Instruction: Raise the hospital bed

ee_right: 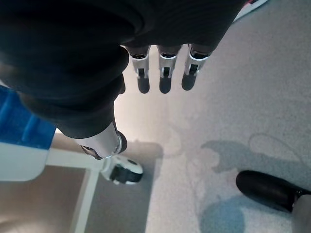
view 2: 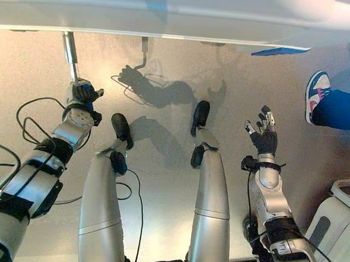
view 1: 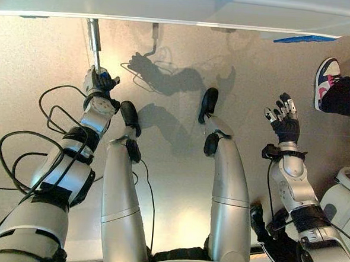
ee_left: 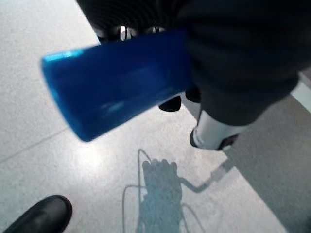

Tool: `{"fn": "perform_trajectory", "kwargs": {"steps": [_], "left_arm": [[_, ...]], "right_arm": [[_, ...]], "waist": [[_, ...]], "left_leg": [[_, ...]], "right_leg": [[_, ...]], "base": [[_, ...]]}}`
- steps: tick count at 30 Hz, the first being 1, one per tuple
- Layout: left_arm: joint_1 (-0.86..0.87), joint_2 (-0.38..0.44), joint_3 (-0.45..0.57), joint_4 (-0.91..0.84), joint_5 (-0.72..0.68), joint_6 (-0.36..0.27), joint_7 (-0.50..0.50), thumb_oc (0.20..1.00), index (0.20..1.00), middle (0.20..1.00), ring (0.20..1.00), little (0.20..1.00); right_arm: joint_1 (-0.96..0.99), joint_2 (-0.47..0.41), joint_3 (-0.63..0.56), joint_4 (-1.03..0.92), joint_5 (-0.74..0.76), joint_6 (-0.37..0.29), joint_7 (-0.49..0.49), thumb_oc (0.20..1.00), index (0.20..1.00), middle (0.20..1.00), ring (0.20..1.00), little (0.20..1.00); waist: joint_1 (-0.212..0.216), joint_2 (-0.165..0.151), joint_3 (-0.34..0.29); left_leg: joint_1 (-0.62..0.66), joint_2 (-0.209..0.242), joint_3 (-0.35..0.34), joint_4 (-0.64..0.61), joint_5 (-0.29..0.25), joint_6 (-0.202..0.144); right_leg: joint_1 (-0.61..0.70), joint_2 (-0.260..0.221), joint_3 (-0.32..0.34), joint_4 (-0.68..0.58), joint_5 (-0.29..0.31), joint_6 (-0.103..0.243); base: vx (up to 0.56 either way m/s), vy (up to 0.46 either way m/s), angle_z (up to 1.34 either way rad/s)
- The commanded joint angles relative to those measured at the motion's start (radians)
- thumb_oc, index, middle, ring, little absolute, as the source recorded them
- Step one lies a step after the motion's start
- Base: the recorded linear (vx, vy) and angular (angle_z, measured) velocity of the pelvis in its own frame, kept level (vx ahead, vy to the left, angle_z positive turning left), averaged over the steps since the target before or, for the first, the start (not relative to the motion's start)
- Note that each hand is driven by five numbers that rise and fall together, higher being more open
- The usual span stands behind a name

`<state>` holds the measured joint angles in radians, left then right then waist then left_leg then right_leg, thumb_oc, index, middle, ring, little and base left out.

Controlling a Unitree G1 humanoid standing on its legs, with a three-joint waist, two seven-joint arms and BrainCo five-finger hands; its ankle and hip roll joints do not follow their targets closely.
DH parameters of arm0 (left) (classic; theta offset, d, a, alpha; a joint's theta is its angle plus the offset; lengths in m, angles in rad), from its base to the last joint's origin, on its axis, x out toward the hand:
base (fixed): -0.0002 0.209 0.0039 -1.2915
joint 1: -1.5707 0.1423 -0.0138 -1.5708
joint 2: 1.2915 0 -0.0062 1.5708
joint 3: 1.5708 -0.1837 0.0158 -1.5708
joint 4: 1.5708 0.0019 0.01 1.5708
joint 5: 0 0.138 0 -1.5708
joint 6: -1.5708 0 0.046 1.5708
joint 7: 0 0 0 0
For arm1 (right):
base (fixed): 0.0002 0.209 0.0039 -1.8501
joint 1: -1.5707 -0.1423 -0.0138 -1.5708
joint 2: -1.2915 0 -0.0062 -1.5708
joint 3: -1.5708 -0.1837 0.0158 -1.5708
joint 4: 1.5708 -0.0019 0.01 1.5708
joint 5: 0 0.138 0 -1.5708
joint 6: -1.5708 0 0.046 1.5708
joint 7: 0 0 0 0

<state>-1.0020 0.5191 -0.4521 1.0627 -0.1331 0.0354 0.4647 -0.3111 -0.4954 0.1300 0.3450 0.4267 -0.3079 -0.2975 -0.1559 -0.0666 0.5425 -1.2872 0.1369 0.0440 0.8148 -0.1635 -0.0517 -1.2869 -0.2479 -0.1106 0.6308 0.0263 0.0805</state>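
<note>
gripping the blue crank handle (ee_left: pixel 116 82) below the bed edge (view 1: pixel 170 15), left robot hand (view 1: pixel 101 82) (right robot hand (view 1: pixel 285 123) open, over bare floor).

Robot body, outward appearance: arms and hands.
We log the left arm (view 1: pixel 59 183) and right arm (view 1: pixel 296 186) as smooth, rounded silver-grey shells, broken by black bands and dark collars at the joints. On the left hand (view 1: pixel 101 81) and right hand (view 1: pixel 285 123) we see dark ribbed covers; the fingers (ee_right: pixel 164 77) are silver with dark tips.
</note>
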Motion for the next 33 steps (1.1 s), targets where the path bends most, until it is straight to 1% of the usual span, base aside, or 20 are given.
{"fn": "perform_trajectory", "kwargs": {"steps": [1,4,5,6,7,9,11,12,13,15,19,20,26,27,28,29,30,31,32,33], "left_arm": [[-0.08,-0.068,-0.054,0.032,0.046,-0.013,-0.028,0.2,0.2,0.2,0.2,0.2],[-0.083,-0.133,-0.058,-0.005,0.001,-0.033,-0.033,0.2,0.2,0.2,0.2,0.2],[-0.083,-0.134,-0.058,-0.005,0.0,-0.033,-0.032,0.2,0.2,0.2,0.2,0.2],[-0.085,-0.173,-0.063,-0.028,-0.032,-0.046,-0.038,0.2,0.2,0.2,0.2,0.2],[-0.086,-0.193,-0.072,-0.052,-0.047,-0.058,-0.048,0.2,0.2,0.2,0.2,0.2],[-0.086,-0.22,-0.081,-0.094,-0.082,-0.075,-0.061,0.2,0.2,0.2,0.2,0.2],[-0.081,-0.248,-0.089,-0.163,-0.145,-0.109,-0.077,0.2,0.2,0.2,0.2,0.2],[-0.08,-0.248,-0.09,-0.165,-0.146,-0.108,-0.077,0.2,0.2,0.2,0.2,0.2],[-0.064,-0.269,-0.1,-0.239,-0.219,-0.136,-0.086,0.2,0.2,0.2,0.2,0.2],[-0.042,-0.288,-0.119,-0.324,-0.274,-0.164,-0.101,0.2,0.2,0.2,0.2,0.2],[0.009,-0.301,-0.141,-0.445,-0.376,-0.193,-0.129,0.2,0.2,0.2,0.2,0.2],[0.016,-0.3,-0.143,-0.451,-0.379,-0.189,-0.13,0.2,0.2,0.2,0.2,0.2],[0.065,-0.301,-0.159,-0.586,-0.488,-0.209,-0.164,0.2,0.2,0.2,0.2,0.2],[0.073,-0.3,-0.164,-0.607,-0.499,-0.208,-0.17,0.2,0.2,0.2,0.2,0.2],[0.091,-0.29,-0.17,-0.672,-0.534,-0.216,-0.189,0.2,0.2,0.2,0.2,0.2],[0.092,-0.289,-0.17,-0.674,-0.535,-0.215,-0.189,0.2,0.2,0.2,0.2,0.2],[0.117,-0.28,-0.171,-0.734,-0.589,-0.223,-0.203,0.2,0.2,0.2,0.2,0.2],[0.119,-0.278,-0.171,-0.737,-0.59,-0.222,-0.203,0.2,0.2,0.2,0.2,0.2],[0.138,-0.267,-0.171,-0.791,-0.633,-0.226,-0.217,0.2,0.2,0.2,0.2,0.2],[0.139,-0.266,-0.17,-0.793,-0.634,-0.225,-0.217,0.2,0.2,0.2,0.2,0.2]], "right_arm": [[0.046,-0.025,-0.002,-0.099,0.032,-0.052,-0.01,1.0,1.0,1.0,1.0,1.0],[0.041,-0.022,-0.009,-0.094,0.038,-0.052,-0.014,1.0,1.0,1.0,1.0,1.0],[0.041,-0.022,-0.009,-0.094,0.038,-0.052,-0.014,1.0,1.0,1.0,1.0,1.0],[0.037,-0.019,-0.013,-0.09,0.041,-0.052,-0.02,1.0,1.0,1.0,1.0,1.0],[0.032,-0.018,-0.013,-0.088,0.041,-0.051,-0.022,1.0,1.0,1.0,1.0,1.0],[0.026,-0.015,-0.012,-0.086,0.04,-0.051,-0.026,1.0,1.0,1.0,1.0,1.0],[0.019,-0.014,-0.018,-0.087,0.038,-0.051,-0.033,1.0,1.0,1.0,1.0,1.0],[0.02,-0.014,-0.018,-0.088,0.038,-0.05,-0.034,1.0,1.0,1.0,1.0,1.0],[0.014,-0.015,-0.025,-0.084,0.036,-0.048,-0.044,1.0,1.0,1.0,1.0,1.0],[0.011,-0.013,-0.037,-0.079,0.039,-0.048,-0.054,1.0,1.0,1.0,1.0,1.0],[-0.003,-0.011,-0.051,-0.076,0.041,-0.049,-0.069,1.0,1.0,1.0,1.0,1.0],[-0.005,-0.01,-0.052,-0.073,0.041,-0.049,-0.071,1.0,1.0,1.0,1.0,1.0],[-0.01,-0.011,-0.062,-0.077,0.023,-0.035,-0.082,1.0,1.0,1.0,1.0,1.0],[-0.01,-0.011,-0.064,-0.072,0.02,-0.034,-0.084,1.0,1.0,1.0,1.0,1.0],[-0.006,-0.009,-0.069,-0.071,0.017,-0.033,-0.086,1.0,1.0,1.0,1.0,1.0],[-0.006,-0.008,-0.069,-0.071,0.017,-0.033,-0.086,1.0,1.0,1.0,1.0,1.0],[-0.001,-0.01,-0.073,-0.085,0.005,-0.028,-0.09,1.0,1.0,1.0,1.0,1.0],[0.0,-0.009,-0.073,-0.087,0.004,-0.027,-0.091,1.0,1.0,1.0,1.0,1.0],[0.001,-0.008,-0.081,-0.083,0.0,-0.024,-0.091,1.0,1.0,1.0,1.0,1.0],[0.001,-0.007,-0.08,-0.083,0.0,-0.024,-0.091,1.0,1.0,1.0,1.0,1.0]], "waist": [[-0.019,-0.024,-0.022],[-0.022,-0.021,-0.022],[-0.022,-0.021,-0.022],[-0.022,-0.019,-0.022],[-0.023,-0.017,-0.022],[-0.022,-0.015,-0.022],[-0.021,-0.012,-0.022],[-0.02,-0.011,-0.022],[-0.019,-0.006,-0.022],[-0.015,0.001,-0.022],[-0.005,0.018,-0.022],[-0.004,0.019,-0.022],[0.008,0.032,-0.022],[0.011,0.034,-0.022],[0.015,0.039,-0.022],[0.015,0.039,-0.022],[0.019,0.044,-0.022],[0.018,0.044,-0.022],[0.024,0.049,-0.022],[0.024,0.048,-0.022]], "left_leg": [[0.02,-0.015,0.001,-0.009,0.004,0.043],[0.022,-0.018,0.001,-0.017,0.006,0.044],[0.022,-0.018,0.001,-0.018,0.006,0.044],[0.027,-0.019,0.004,-0.023,0.007,0.043],[0.031,-0.02,0.003,-0.027,0.008,0.043],[0.036,-0.023,0.003,-0.032,0.009,0.044],[0.038,-0.025,0.005,-0.038,0.011,0.044],[0.038,-0.025,0.005,-0.039,0.011,0.044],[0.041,-0.029,0.003,-0.045,0.014,0.044],[0.047,-0.031,0.002,-0.056,0.017,0.044],[0.056,-0.035,0.002,-0.073,0.024,0.042],[0.058,-0.035,0.001,-0.077,0.025,0.042],[0.069,-0.038,0.001,-0.096,0.029,0.04],[0.07,-0.039,0.001,-0.097,0.03,0.04],[0.075,-0.04,0.0,-0.103,0.032,0.04],[0.075,-0.041,0.0,-0.103,0.032,0.04],[0.079,-0.041,0.002,-0.111,0.035,0.039],[0.08,-0.041,0.002,-0.112,0.035,0.039],[0.085,-0.044,0.003,-0.118,0.036,0.038],[0.086,-0.044,0.003,-0.119,0.037,0.038]], "right_leg": [[-0.002,-0.003,0.04,0.098,-0.046,0.08],[-0.005,-0.004,0.039,0.097,-0.047,0.079],[-0.005,-0.004,0.039,0.097,-0.047,0.079],[-0.004,-0.006,0.04,0.099,-0.05,0.078],[-0.003,-0.005,0.04,0.098,-0.051,0.077],[-0.001,-0.006,0.039,0.096,-0.051,0.076],[0.0,-0.006,0.039,0.094,-0.05,0.075],[0.0,-0.006,0.039,0.094,-0.05,0.075],[0.003,-0.008,0.039,0.09,-0.047,0.075],[0.007,-0.011,0.038,0.085,-0.048,0.075],[0.014,-0.015,0.037,0.078,-0.049,0.074],[0.016,-0.016,0.036,0.078,-0.049,0.074],[0.026,-0.023,0.032,0.066,-0.047,0.075],[0.028,-0.024,0.031,0.067,-0.048,0.074],[0.031,-0.025,0.032,0.067,-0.048,0.074],[0.031,-0.025,0.032,0.067,-0.048,0.074],[0.034,-0.028,0.031,0.061,-0.046,0.074],[0.035,-0.028,0.031,0.061,-0.046,0.074],[0.04,-0.032,0.029,0.057,-0.045,0.074],[0.041,-0.032,0.028,0.057,-0.045,0.074]], "base": [[0.0,0.0,0.0],[0.0,0.0,0.0],[0.0,0.0,0.0],[0.0,0.0,0.0],[-0.01,-0.002,0.04],[-0.01,-0.004,0.04],[-0.01,-0.003,0.04],[-0.01,-0.002,0.04],[-0.01,0.005,0.03],[-0.01,0.002,0.02],[0.0,0.0,0.0],[0.0,0.0,0.0],[0.0,0.0,0.0],[0.0,0.0,0.0],[0.0,0.0,0.0],[0.0,0.0,0.0],[0.0,0.0,0.0],[0.0,-0.003,0.03],[0.0,0.0,0.0],[0.0,0.0,0.0]]}}
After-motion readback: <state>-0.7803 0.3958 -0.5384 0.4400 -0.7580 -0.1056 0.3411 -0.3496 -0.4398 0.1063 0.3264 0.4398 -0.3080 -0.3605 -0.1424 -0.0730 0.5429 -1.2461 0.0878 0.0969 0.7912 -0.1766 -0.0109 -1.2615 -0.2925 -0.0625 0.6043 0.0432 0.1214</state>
